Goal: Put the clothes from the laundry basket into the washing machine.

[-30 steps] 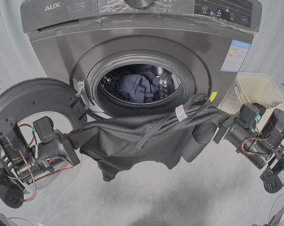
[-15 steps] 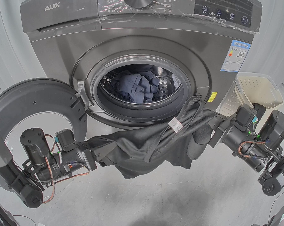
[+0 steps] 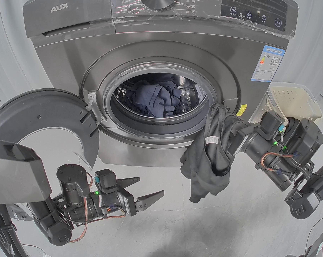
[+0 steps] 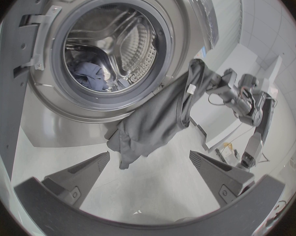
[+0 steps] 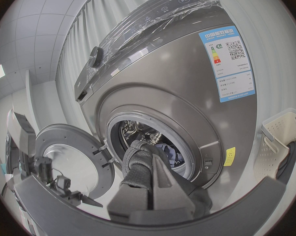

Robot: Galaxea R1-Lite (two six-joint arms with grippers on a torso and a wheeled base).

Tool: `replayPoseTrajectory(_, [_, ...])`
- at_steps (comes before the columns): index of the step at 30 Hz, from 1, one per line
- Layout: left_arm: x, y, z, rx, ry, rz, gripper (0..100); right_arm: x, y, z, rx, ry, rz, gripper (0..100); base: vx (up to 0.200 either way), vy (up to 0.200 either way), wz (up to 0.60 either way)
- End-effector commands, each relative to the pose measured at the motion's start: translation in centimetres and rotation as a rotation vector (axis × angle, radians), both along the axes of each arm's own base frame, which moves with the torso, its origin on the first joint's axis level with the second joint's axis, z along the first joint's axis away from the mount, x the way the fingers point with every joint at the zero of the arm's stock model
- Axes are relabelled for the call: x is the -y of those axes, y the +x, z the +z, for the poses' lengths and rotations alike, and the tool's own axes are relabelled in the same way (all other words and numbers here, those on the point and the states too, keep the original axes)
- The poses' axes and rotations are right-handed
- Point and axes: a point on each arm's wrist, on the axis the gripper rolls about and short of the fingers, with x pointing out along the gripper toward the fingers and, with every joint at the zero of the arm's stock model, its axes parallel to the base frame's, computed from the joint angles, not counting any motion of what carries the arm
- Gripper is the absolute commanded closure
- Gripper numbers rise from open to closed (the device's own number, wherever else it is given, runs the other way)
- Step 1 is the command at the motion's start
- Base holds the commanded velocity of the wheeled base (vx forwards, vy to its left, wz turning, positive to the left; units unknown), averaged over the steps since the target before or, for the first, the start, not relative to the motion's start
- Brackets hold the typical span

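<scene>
Right gripper of mine clamps a dark grey garment hanging before the washing machine; my left gripper gapes wide, empty, near left.

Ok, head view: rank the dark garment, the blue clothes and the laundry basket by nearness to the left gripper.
1. Dark garment, hanging just right of the left gripper.
2. Blue clothes, in the drum.
3. Laundry basket, far right.

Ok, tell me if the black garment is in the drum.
Out. The black garment hangs from the right gripper in front of the washing machine, below its opening; blue clothes lie in the drum.
</scene>
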Motion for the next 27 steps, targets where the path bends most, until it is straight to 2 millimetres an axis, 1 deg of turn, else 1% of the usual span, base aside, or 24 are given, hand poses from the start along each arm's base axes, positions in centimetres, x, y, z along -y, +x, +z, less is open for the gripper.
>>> replayPoseTrajectory(1, [0.6,0.1,-1.2,-0.002,0.044,-0.033,0,-0.6,0.6,0.3,0.004,0.025,-0.007,100,0.000,0.000,0.00])
replayPoseTrajectory(3, [0.9,0.0,-1.2,0.012,0.048,-0.046,0,-0.8,0.5,0.3,0.005,0.028,-0.003,100,0.000,0.000,0.00])
replayPoseTrajectory(4, [1.7,-0.1,-1.1,0.033,0.053,-0.072,0,-1.0,0.7,0.3,0.005,0.031,-0.008,100,0.000,0.000,0.00])
replayPoseTrajectory(5, [2.1,-0.1,-1.0,0.042,0.050,-0.084,0,-1.1,0.8,0.3,0.004,0.033,-0.015,100,0.000,0.000,0.00])
replayPoseTrajectory(9, [3.3,-0.4,-0.7,0.060,0.032,-0.125,0,-1.4,1.2,0.0,-0.003,0.033,-0.020,100,0.000,0.000,0.00])
replayPoseTrajectory(12, [4.1,-0.5,-0.8,0.065,0.030,-0.147,0,-1.4,1.3,-0.1,-0.007,0.036,-0.019,100,0.000,0.000,0.00])
replayPoseTrajectory(17, [5.3,0.0,-1.4,0.069,0.026,-0.168,0,-2.0,1.7,0.8,0.010,0.080,-0.045,100,0.000,0.000,0.00])
replayPoseTrajectory(19, [6.3,0.7,-1.8,0.082,0.018,-0.169,0,-2.4,1.8,0.9,0.015,0.089,-0.043,100,0.000,0.000,0.00])
replayPoseTrajectory(23, [7.7,2.3,-2.1,0.113,-0.004,-0.162,0,-2.5,1.8,0.7,0.011,0.087,-0.040,100,0.000,0.000,0.00])
replayPoseTrajectory(27, [8.8,3.6,-3.2,0.124,-0.006,-0.134,0,-2.5,1.8,0.9,0.015,0.089,-0.041,100,0.000,0.000,0.00])
